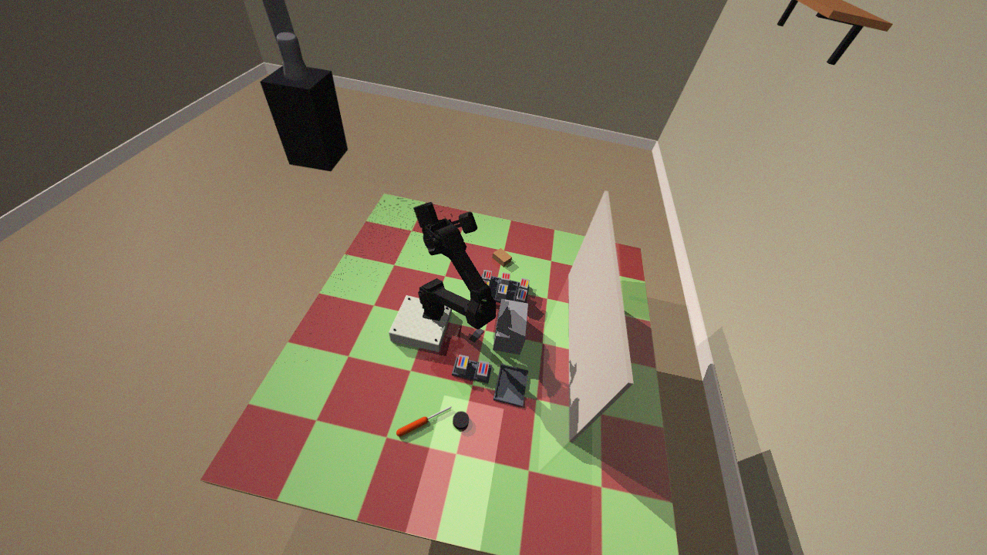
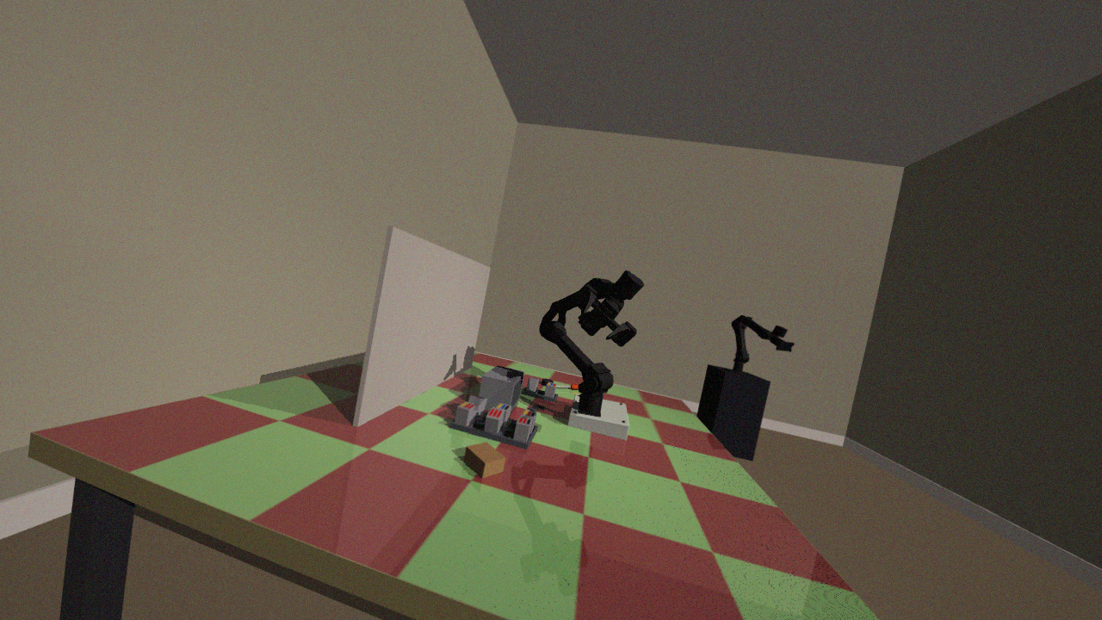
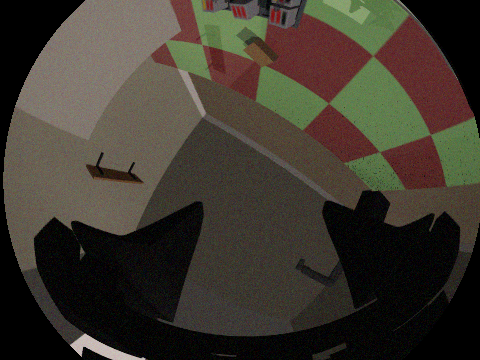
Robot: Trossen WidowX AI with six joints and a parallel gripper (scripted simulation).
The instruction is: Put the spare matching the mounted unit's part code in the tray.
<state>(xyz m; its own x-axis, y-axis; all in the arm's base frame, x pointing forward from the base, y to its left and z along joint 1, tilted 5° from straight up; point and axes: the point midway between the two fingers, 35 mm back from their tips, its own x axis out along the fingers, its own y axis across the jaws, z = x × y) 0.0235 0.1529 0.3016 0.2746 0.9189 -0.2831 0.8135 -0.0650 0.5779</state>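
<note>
My gripper (image 1: 469, 222) (image 2: 624, 332) (image 3: 266, 208) is open and empty, raised high above the table. Several grey spares (image 1: 506, 277) (image 2: 495, 417) (image 3: 244, 10) with coloured stripes stand together on a dark rack (image 2: 476, 433). Two more striped units, a left one (image 1: 462, 363) and a right one (image 1: 483, 370), stand beside the dark tray (image 1: 511, 388), which looks empty. A grey box (image 1: 511, 321) (image 2: 501, 385) stands between the two groups. I cannot tell which thing is the mounted unit, and no part code is readable.
A tall white panel (image 1: 598, 310) (image 2: 424, 324) stands beyond the grey box. A tan block (image 1: 502, 257) (image 2: 485, 459) (image 3: 260, 53) lies near the rack. An orange screwdriver (image 1: 412, 425) and a black puck (image 1: 460, 420) lie near the tray. The arm's white base (image 1: 414, 329) (image 2: 597, 422) is close to the units.
</note>
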